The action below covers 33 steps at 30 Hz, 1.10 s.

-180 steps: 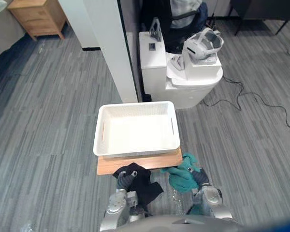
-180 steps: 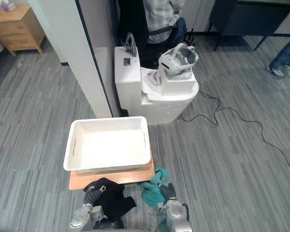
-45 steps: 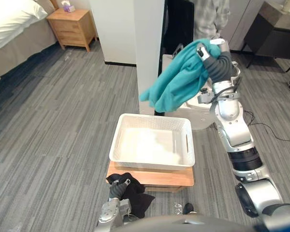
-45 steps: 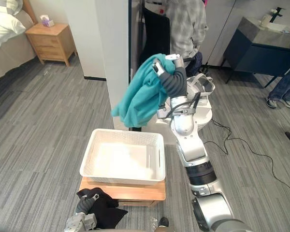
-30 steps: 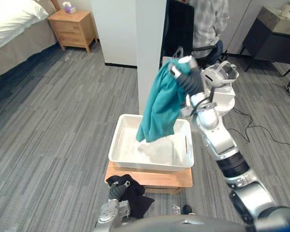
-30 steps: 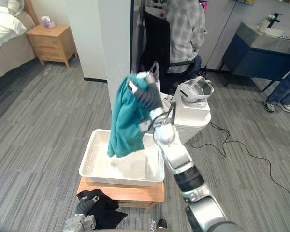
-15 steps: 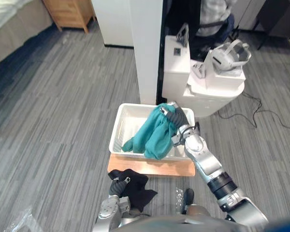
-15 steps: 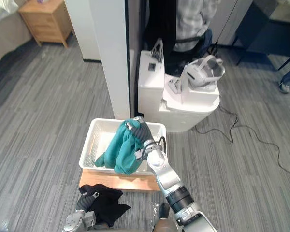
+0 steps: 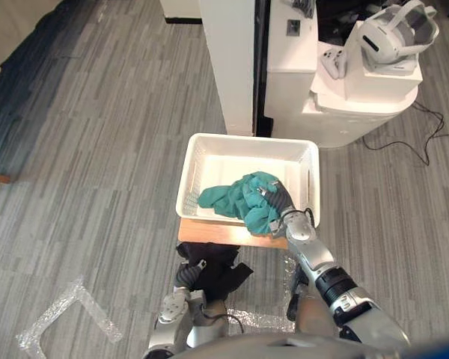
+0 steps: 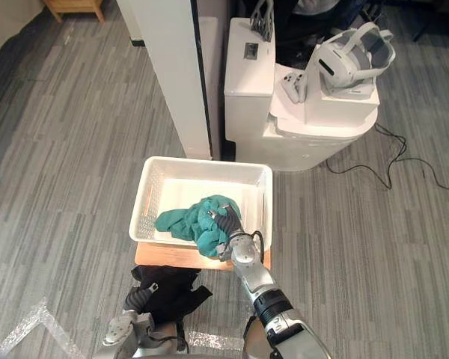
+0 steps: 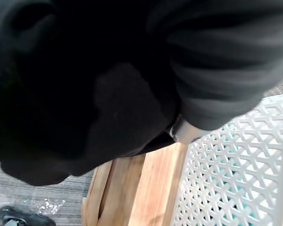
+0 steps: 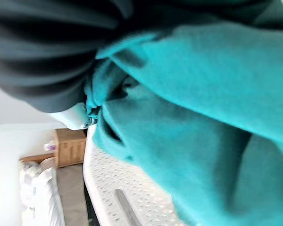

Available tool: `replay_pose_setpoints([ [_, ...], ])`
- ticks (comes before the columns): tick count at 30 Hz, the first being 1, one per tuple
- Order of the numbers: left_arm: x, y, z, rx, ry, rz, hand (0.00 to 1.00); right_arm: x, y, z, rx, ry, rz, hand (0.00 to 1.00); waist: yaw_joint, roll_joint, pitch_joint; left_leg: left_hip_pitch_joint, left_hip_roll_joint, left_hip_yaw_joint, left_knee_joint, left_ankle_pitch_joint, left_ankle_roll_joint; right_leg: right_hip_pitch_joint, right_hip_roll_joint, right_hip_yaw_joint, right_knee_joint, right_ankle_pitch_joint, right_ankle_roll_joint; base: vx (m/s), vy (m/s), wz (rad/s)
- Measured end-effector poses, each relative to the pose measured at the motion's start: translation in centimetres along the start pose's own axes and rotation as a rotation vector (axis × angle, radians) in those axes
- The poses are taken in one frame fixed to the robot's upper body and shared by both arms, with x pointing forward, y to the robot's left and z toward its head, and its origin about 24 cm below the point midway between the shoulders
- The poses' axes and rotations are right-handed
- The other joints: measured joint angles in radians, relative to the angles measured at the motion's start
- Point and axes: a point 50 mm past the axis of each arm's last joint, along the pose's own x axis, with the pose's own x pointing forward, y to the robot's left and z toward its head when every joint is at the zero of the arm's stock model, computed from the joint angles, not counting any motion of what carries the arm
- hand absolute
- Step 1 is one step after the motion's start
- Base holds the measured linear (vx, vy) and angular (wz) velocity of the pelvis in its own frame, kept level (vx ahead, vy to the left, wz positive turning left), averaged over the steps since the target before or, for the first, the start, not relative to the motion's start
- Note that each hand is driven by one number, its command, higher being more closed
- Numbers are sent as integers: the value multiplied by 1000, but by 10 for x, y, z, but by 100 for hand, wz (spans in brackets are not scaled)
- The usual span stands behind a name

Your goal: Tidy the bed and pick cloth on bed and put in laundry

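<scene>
A teal cloth [image 9: 232, 199] lies bunched in the white laundry basket [image 9: 247, 139], towards its near right side. My right hand [image 9: 279, 203] rests on the cloth's right end with its fingers curled into the fabric; the right wrist view has the teal cloth [image 12: 203, 117] gathered right against the hand. Below the basket, my left hand [image 9: 188, 276] is shut on a black cloth [image 9: 218, 266], which hangs in front of the wooden stand [image 9: 209, 233]. The left wrist view shows that black cloth [image 11: 61, 94] beside the basket's lattice wall [image 11: 236, 179].
The basket sits on a low wooden stand on grey plank flooring. Behind it rise a white pillar [image 9: 236, 60] and a white unit with a headset [image 9: 396, 34] on top. A black cable [image 9: 434, 127] trails at the right. Clear plastic wrap [image 9: 67, 314] lies at lower left.
My right arm brought the teal cloth down from high over the basket into it. The view has tilted downward. The left hand keeps the black cloth in place.
</scene>
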Motion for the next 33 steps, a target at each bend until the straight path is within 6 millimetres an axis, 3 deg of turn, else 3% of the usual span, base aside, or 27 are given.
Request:
replay_pose_setpoints([
  [12,1,-2,3,-1,-16,-4,100,-2,-14,-14,-53,53,-72,0,-4,5,4,12,-4,-8,-16,11,1,23,-2,-12,-19,8,4,1,-3,3],
  [16,1,-1,2,0,-13,-4,100,-11,-23,-15,-40,29,-106,0,-6,1,4,43,-4,-1,-35,13,-1,51,3,-11,-42,18,5,-4,-4,-4],
  [25,0,-1,2,28,-9,-7,100,-27,-44,-2,-14,-60,-195,0,-28,-35,-18,97,-5,41,-51,11,-3,88,14,20,-87,41,6,0,-3,-13],
  [33,-4,3,-6,46,27,0,100,-43,-55,-6,1,-69,-260,0,-34,-57,-65,131,-4,63,-48,-3,-6,105,18,45,-88,42,6,-15,-1,-10],
])
